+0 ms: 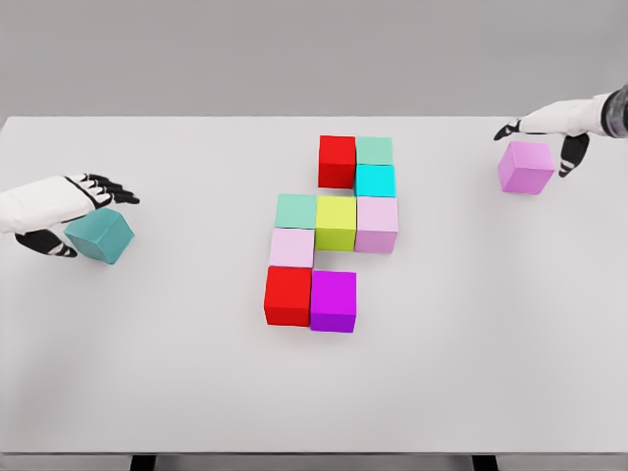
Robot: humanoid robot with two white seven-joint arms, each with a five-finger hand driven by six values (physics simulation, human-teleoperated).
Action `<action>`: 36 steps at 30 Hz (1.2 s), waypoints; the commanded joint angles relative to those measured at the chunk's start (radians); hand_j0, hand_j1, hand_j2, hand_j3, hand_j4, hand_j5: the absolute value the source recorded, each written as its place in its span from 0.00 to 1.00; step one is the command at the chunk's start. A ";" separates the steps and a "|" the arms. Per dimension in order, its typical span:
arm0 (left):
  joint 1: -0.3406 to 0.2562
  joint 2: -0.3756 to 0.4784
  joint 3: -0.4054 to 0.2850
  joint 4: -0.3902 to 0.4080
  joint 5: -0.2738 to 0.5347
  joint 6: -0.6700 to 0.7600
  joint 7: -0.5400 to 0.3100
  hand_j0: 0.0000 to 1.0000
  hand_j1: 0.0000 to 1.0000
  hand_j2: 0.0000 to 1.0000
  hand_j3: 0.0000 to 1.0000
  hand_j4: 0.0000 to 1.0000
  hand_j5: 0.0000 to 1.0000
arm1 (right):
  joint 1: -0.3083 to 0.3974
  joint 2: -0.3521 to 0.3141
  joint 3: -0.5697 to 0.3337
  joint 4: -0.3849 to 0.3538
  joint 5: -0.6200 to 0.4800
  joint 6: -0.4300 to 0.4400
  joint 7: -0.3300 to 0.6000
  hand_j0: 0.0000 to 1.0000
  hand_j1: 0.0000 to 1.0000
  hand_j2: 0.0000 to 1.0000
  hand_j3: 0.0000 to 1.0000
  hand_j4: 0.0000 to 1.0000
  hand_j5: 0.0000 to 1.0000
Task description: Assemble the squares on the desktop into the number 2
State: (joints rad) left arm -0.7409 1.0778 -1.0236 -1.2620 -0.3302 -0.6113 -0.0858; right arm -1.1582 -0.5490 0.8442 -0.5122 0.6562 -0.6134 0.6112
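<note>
While no bin or tray shows on my feed, I see nine cubes packed together mid-table, roughly halfway between the two hands: a red cube [337,161], a sage cube [374,150] and a cyan cube [375,181] on top, a green cube [295,211], a yellow cube [336,222] and a pink cube [377,225] across the middle, then a pale pink cube [291,248], a second red cube [287,295] and a magenta cube [334,301] below. My left hand [69,211] has its fingers stretched out beside a tilted teal cube [100,235], thumb beneath it. My right hand [549,123] arches over a violet cube [526,167], fingers spread; whether they touch it I cannot tell. Both hands sit near the side edges of the white table [196,373], with bare surface between each and the cluster.
</note>
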 commanded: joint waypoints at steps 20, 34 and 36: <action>-0.006 -0.033 -0.012 0.038 -0.007 0.000 -0.020 1.00 1.00 1.00 1.00 1.00 1.00 | 0.012 0.024 -0.001 0.008 0.083 0.003 -0.022 0.98 0.98 0.98 0.98 0.98 0.98; -0.020 -0.058 -0.033 0.055 -0.036 0.000 -0.020 0.65 0.65 0.65 0.65 0.65 0.65 | 0.015 0.041 -0.001 0.008 0.085 0.003 -0.028 0.98 0.98 0.98 0.98 0.98 0.98; -0.025 -0.058 -0.035 0.055 -0.036 0.000 -0.020 0.61 0.61 0.61 0.61 0.61 0.61 | 0.015 0.041 -0.001 0.008 0.085 0.003 -0.028 0.98 0.98 0.98 0.98 0.98 0.98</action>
State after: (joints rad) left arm -0.7655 1.0199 -1.0583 -1.2077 -0.3688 -0.6112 -0.1060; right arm -1.1428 -0.5097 0.8471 -0.5046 0.7433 -0.6130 0.5833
